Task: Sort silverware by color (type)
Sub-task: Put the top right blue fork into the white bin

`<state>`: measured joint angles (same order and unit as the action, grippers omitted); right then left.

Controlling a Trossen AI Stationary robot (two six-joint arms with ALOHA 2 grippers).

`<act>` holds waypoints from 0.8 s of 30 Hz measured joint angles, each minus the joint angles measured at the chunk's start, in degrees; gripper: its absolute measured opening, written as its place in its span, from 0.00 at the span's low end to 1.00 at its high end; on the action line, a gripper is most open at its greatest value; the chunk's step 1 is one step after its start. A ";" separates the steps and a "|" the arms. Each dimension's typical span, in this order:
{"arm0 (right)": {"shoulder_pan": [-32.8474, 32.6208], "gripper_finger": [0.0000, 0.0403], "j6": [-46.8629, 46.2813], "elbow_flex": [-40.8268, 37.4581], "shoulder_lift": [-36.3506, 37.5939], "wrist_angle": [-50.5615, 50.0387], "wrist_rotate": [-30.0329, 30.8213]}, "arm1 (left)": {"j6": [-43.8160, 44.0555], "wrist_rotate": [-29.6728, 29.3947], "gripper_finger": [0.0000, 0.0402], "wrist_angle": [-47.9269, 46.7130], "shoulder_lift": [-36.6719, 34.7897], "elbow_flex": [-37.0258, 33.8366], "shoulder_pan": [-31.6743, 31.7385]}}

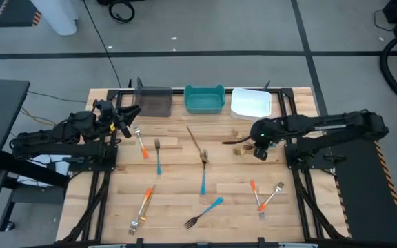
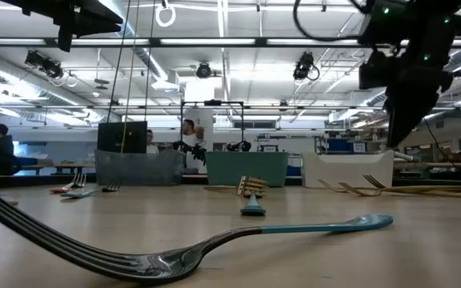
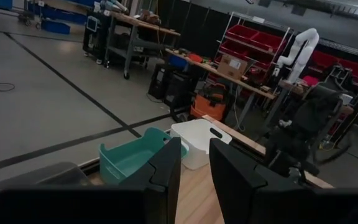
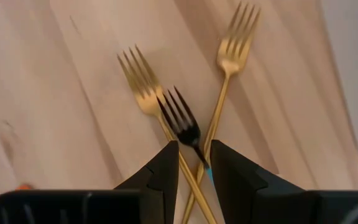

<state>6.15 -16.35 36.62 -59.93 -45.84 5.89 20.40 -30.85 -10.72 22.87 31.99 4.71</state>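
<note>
Wooden surface [image 1: 185,200] carries the scattered silverware. Nearest its own camera, the right gripper [image 4: 191,158] hangs empty above a dark-tined, blue-handled fork [image 4: 183,122] lying on two crossed gold forks [image 4: 143,90]. Beyond sit three bins [image 1: 204,100]; grasp the fork, carry it level and release it low inside one. The left gripper [image 3: 194,165] waits, slightly parted.

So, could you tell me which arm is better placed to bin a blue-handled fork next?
The right. Its claw hangs empty above a dark-tined, blue-handled fork lying on two crossed gold forks, near the white plastic bin. The left claw waits by the dark grey bin.
</note>
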 joint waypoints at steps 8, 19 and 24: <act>-0.01 0.25 0.15 0.00 -9.06 0.01 0.00 | 0.01 0.00 0.23 -0.37 0.00 0.00 -0.01; 0.06 0.25 -0.37 -0.01 -15.59 0.01 1.70 | 0.02 0.00 0.23 -0.85 0.00 0.00 0.00; 1.07 0.25 -0.43 -0.02 -18.15 0.87 3.12 | 0.02 0.00 0.23 -0.85 0.00 0.00 0.00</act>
<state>7.22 -16.78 36.60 -78.08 -44.97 9.01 20.43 -30.85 -11.57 22.87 31.99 4.71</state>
